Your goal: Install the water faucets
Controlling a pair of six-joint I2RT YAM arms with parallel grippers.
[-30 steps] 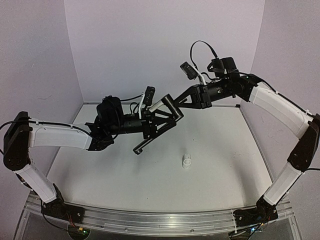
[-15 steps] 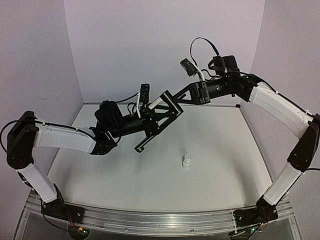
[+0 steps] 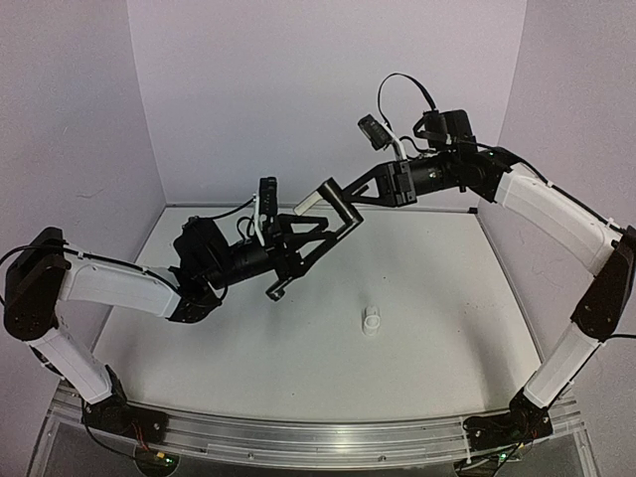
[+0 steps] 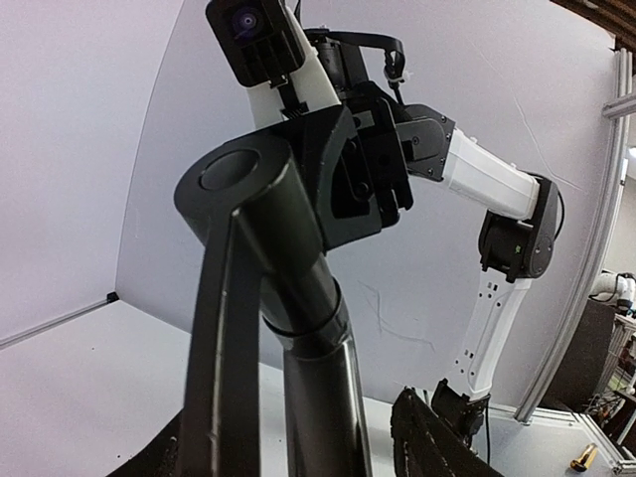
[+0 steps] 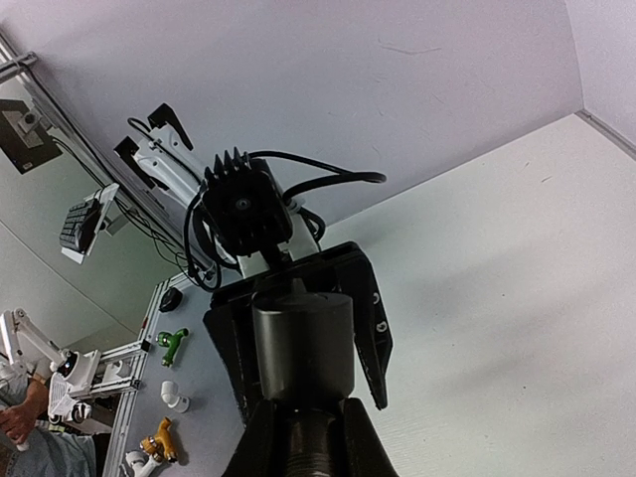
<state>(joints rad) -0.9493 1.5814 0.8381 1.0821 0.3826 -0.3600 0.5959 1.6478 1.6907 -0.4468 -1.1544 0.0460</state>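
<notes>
From above, the slim black L-shaped pipe [image 3: 281, 285] hangs in the air over the far half of the white surface [image 3: 447, 298], left of centre, bridged between both arms. The right pincer [image 3: 350, 202] is clamped tight on its upper end. The left pincer [image 3: 316, 237] straddles the shaft lower down. The small white stubby plastic fitting [image 3: 371, 321] stands upright alone near the middle of the surface, well apart from both.

The left wrist view shows the shaft running up between that pincer's jaws, which stand roughly half open. A sliver of light separates the pipe from one finger [image 4: 429, 442], so it looks loosely caged, not squeezed.

The right wrist view shows its jaws closed on a threaded-looking section below a thicker collar.

The pipe is probably stiff, light and smooth, and prone to twist in a grip, so hold the straight shaft and spare the threads. The fitting is likely light and easily toppled, so pinch it across its body.
</notes>
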